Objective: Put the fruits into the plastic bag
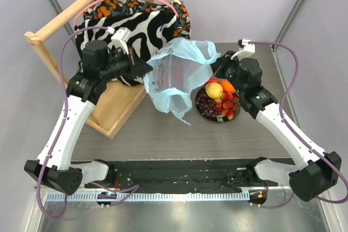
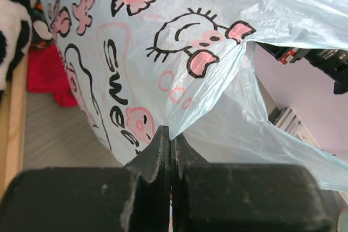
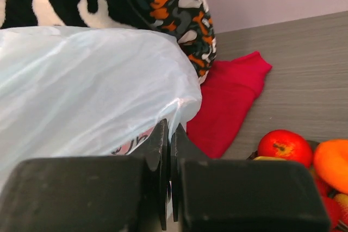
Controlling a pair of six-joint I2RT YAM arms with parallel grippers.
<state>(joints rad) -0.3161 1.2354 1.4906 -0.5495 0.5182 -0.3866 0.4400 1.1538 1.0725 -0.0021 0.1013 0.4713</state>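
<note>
The light-blue plastic bag (image 1: 174, 77) with pink shells and "Sweet" print hangs held up between both grippers above the table. My left gripper (image 1: 149, 66) is shut on its left edge, seen close in the left wrist view (image 2: 171, 134) with bag film (image 2: 179, 42) pinched. My right gripper (image 1: 215, 69) is shut on the bag's right edge (image 3: 169, 129); the bag (image 3: 81, 85) fills that view's left. The fruits lie on a dark plate (image 1: 202, 113) right of the bag: yellow fruit (image 1: 214, 90), orange (image 1: 228, 86), grapes (image 1: 205, 101), red-yellow balls (image 1: 229, 104). The red apple (image 3: 285, 144) shows in the right wrist view.
Zebra-striped fabric (image 1: 136, 25) hangs on a wooden rack (image 1: 114, 107) at the back left, behind my left arm. A red cloth (image 3: 231, 104) lies on the table behind the bag and also shows in the left wrist view (image 2: 46, 74).
</note>
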